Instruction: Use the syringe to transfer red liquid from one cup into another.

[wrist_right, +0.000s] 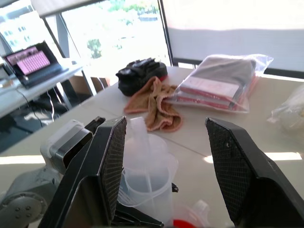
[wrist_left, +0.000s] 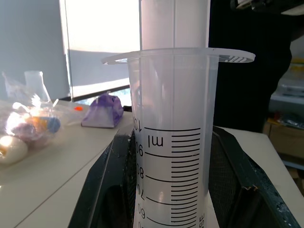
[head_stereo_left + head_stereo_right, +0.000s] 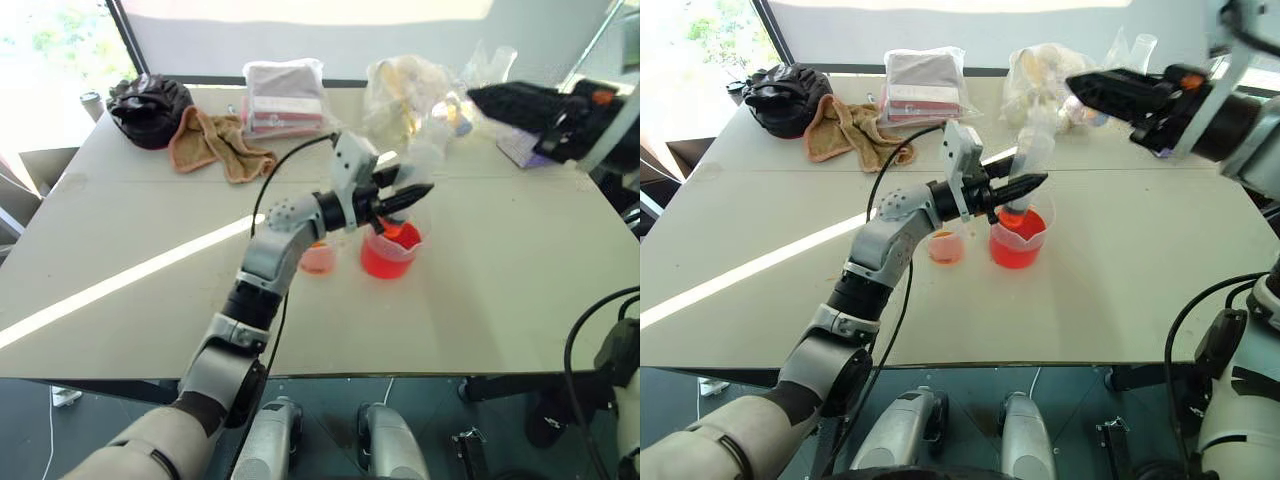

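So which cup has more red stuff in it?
The bigger spouted cup, under the syringe. The little cup beside it holds only a pale bit.

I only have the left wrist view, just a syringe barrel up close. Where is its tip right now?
Observer: The syringe stands nearly upright in the left end effector, with its orange tip down inside the spouted beaker of red liquid.
Operator: Is the other cup close by?
Observer: Yes. The smaller cup stands just beside the beaker, on the robot's left, with a little pinkish liquid in it.
Operator: And the right end effector?
Observer: The right end effector is open, above and to the right of the syringe, and not touching it.
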You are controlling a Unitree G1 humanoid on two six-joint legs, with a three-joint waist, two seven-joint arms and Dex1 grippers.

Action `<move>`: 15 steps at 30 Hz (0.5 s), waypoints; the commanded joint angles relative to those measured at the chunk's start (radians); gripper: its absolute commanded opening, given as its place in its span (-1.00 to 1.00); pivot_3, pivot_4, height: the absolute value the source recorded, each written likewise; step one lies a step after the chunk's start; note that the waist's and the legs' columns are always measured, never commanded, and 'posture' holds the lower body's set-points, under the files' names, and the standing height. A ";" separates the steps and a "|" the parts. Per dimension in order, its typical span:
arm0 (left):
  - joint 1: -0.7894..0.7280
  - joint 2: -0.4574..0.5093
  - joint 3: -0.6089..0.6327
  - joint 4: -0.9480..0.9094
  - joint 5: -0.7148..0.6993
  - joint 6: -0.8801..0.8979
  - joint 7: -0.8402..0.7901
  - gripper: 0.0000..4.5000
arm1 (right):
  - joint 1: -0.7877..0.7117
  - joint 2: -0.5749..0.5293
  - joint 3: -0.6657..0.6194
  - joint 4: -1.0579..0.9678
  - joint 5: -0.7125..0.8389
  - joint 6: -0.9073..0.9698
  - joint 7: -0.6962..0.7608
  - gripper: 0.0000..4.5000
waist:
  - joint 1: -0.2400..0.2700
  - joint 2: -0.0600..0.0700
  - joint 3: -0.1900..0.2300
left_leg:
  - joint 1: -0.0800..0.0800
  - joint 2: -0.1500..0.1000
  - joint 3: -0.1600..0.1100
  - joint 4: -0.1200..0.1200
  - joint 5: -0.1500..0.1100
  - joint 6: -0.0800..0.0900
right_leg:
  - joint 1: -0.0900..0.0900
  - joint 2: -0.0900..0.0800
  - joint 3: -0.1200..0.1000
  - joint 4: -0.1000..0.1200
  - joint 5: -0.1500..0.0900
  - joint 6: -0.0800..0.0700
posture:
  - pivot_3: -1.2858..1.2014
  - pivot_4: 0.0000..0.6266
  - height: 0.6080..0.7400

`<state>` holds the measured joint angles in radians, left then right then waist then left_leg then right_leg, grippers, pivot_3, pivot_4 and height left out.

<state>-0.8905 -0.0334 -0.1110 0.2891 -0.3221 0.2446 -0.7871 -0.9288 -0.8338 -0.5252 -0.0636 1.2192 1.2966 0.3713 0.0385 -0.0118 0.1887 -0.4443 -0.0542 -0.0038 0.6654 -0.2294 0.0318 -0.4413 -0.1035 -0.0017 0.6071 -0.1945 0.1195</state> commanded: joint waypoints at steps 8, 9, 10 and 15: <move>-0.158 -0.006 0.153 -0.145 -0.184 0.208 0.156 -0.35 | -0.004 0.020 -0.011 -0.016 0.084 -0.041 -0.061 0.22 | -0.001 0.000 0.000 | 0.000 0.000 0.000 0.000 0.000 0.000 | 0.000 0.000 0.000 0.000 0.001 0.002 | 0.03 -0.52 1.00; -0.164 0.007 0.164 -0.164 -0.192 0.235 0.172 -0.35 | -0.001 0.022 -0.001 -0.020 0.080 -0.044 -0.061 0.22 | -0.001 0.000 0.000 | 0.000 0.000 0.000 0.000 0.000 0.000 | 0.000 0.001 0.000 0.000 0.001 0.002 | 0.03 -0.52 1.00; -0.167 0.021 0.173 -0.182 -0.201 0.259 0.185 -0.35 | 0.001 0.024 0.006 -0.023 0.077 -0.047 -0.061 0.22 | -0.002 0.000 0.000 | 0.000 0.000 0.000 0.000 0.000 0.000 | 0.000 0.001 0.000 0.000 0.001 0.002 | 0.03 -0.52 1.00; -0.133 0.131 0.217 -0.311 -0.244 0.375 0.241 -0.35 | 0.008 0.033 0.046 -0.042 0.080 -0.056 -0.059 0.22 | -0.004 0.000 0.000 | 0.000 0.000 0.000 0.000 0.000 0.000 | 0.000 0.001 0.000 0.001 0.001 0.002 | 0.03 -0.52 1.00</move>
<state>-1.0220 0.0714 0.0753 0.0529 -0.5387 0.5907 -0.5611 -0.9109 -0.8019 -0.4754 -0.0667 1.2826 1.2620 0.3101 0.0344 -0.0117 0.1887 -0.4438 -0.0539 -0.0039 0.6654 -0.2295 0.0322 -0.4415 -0.1023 -0.0018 0.6084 -0.1935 0.1215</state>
